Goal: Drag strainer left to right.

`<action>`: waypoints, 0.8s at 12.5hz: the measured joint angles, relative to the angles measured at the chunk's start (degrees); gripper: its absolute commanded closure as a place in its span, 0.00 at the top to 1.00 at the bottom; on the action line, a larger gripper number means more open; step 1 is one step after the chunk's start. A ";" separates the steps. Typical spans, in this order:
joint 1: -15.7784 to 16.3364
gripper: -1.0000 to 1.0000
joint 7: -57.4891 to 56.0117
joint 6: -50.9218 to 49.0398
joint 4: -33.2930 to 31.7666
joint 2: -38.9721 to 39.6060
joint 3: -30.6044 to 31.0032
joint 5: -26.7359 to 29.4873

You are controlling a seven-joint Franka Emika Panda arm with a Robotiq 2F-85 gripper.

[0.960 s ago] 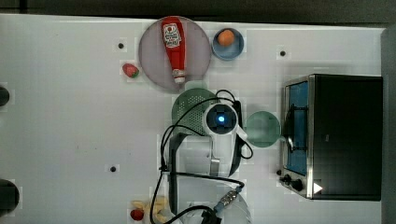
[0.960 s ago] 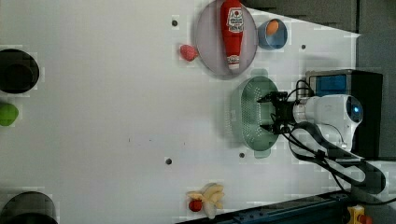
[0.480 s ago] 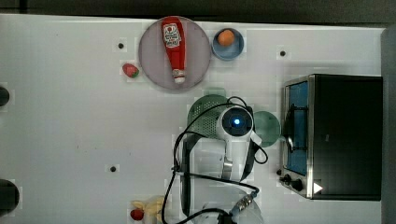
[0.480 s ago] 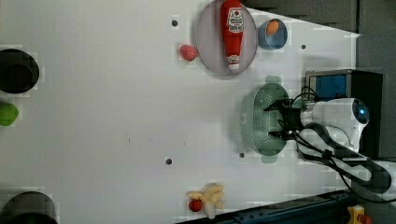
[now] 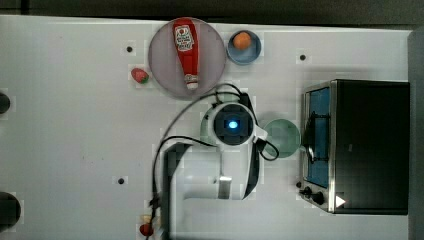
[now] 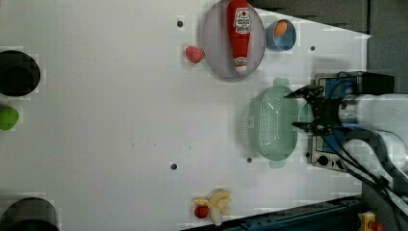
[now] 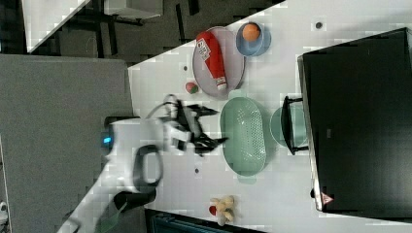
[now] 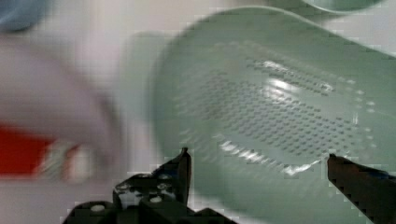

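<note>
ketchup bottle (image 5: 187,50), toaster oven (image 5: 367,145), banana (image 6: 217,204)

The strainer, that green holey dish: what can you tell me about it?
The strainer is a pale mint-green oval dish, plastic by its look, with a dotted perforated centre, a smooth rim and a small tab at each end. It lies upright and empty on the white table, just below the grey plate in the left view. Nothing grips it.

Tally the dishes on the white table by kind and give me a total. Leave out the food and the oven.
Pale mint-green oval plastic strainer: 1
Bowls: 2, the plain teal-green round bowl and the blue round bowl
Round grey plate: 1
Total: 4
</note>
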 measured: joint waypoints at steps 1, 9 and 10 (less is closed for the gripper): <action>0.08 1.00 -2.57 -0.78 0.34 -4.14 1.37 -0.46; 1.05 1.00 -18.22 -32.35 3.36 -32.23 3.55 -0.51; 0.88 1.00 -18.22 -35.70 5.04 -34.36 3.35 0.67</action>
